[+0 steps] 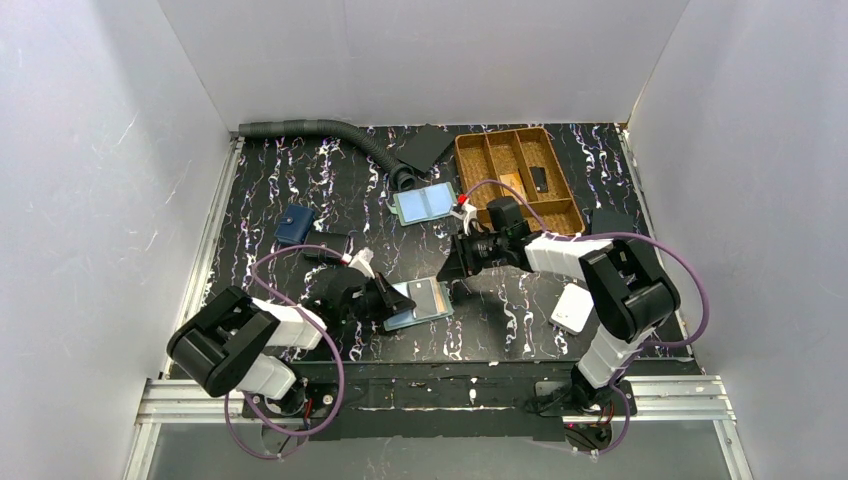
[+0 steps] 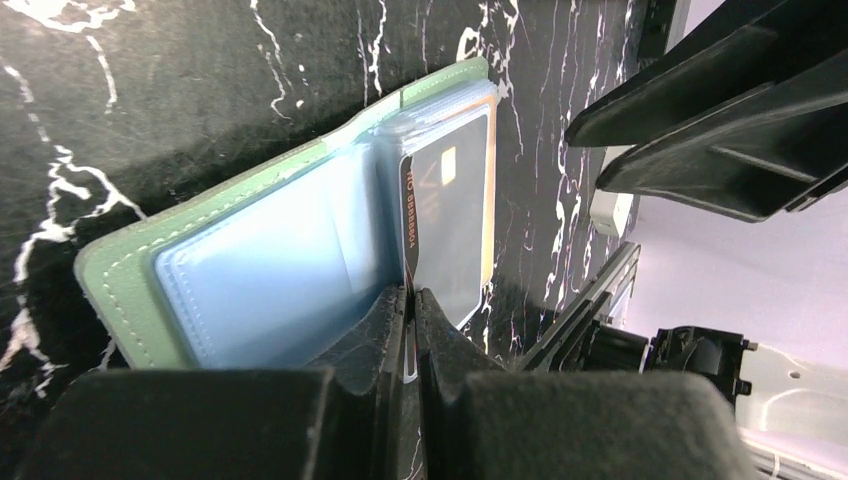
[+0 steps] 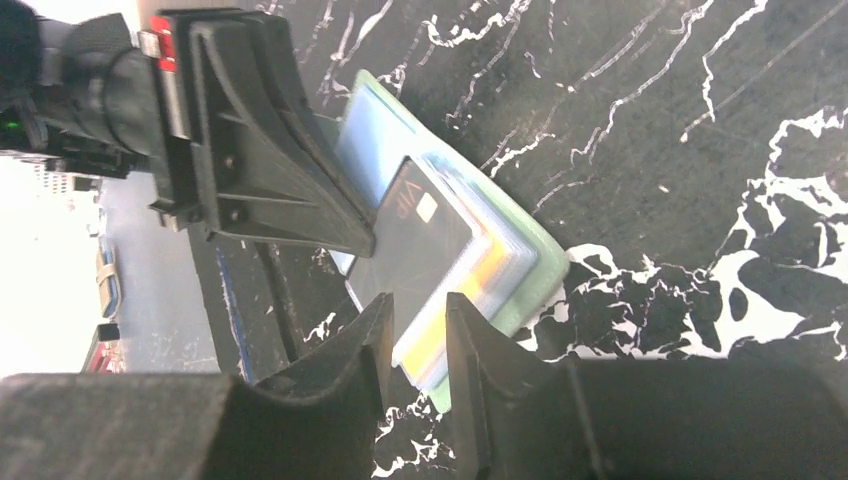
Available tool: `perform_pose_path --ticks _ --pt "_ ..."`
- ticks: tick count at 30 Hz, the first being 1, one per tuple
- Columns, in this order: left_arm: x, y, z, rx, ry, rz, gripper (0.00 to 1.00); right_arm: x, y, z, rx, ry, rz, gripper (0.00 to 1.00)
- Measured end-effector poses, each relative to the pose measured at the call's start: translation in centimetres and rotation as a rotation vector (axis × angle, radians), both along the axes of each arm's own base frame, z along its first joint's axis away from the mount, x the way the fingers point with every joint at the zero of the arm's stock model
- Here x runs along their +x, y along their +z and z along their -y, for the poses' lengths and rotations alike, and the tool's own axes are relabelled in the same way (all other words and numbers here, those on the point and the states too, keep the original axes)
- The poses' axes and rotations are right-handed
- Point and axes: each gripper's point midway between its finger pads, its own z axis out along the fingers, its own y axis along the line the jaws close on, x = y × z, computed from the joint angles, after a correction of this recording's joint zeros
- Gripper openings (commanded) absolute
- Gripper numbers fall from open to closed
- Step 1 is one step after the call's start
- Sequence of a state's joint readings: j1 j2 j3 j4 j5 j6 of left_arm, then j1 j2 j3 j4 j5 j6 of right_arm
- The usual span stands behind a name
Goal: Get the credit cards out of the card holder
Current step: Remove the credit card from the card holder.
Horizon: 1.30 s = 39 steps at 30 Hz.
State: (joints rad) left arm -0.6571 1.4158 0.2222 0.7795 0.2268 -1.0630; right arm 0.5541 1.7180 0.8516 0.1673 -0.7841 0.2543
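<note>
- Left gripper [image 2: 410,322]: jaws pressed together on the near edge of a dark credit card [image 2: 450,215]. The card sticks out of the clear sleeves of the card holder [image 2: 260,270], which lies open just ahead of the fingers.
- Table [image 1: 270,180]: two dark wallets to that gripper's back left.
- Right gripper [image 3: 420,335]: jaws apart over the holder's orange-edged corner; contact unclear.
- Wooden tray [image 1: 500,133]: behind the right gripper, compartmented, contents too small to name.

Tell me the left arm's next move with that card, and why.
Probably draw the left end effector straight back, sliding the dark credit card out of the card holder. Its jaws are shut on the card's near edge, most of the card overlaps the holder, and the right end effector stands open at its edge.
</note>
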Motion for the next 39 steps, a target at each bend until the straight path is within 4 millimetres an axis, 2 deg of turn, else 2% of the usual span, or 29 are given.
perform_pose_path --ticks 6,12,18,39 --pt "-0.3 0.0 0.8 -0.021 -0.047 -0.004 0.00 -0.5 1.0 -0.3 0.066 0.030 -0.009 0.25" --pt "-0.5 -0.2 1.3 -0.044 -0.071 -0.019 0.00 -1.4 -1.0 -0.9 0.023 0.025 -0.071 0.20" --pt "-0.6 -0.4 1.5 -0.054 -0.074 -0.027 0.00 -1.5 -2.4 -0.7 -0.031 -0.001 -0.093 0.20" --pt "-0.4 -0.5 1.5 -0.066 -0.057 -0.046 0.00 -1.0 -2.5 -0.5 -0.077 -0.017 -0.052 0.18"
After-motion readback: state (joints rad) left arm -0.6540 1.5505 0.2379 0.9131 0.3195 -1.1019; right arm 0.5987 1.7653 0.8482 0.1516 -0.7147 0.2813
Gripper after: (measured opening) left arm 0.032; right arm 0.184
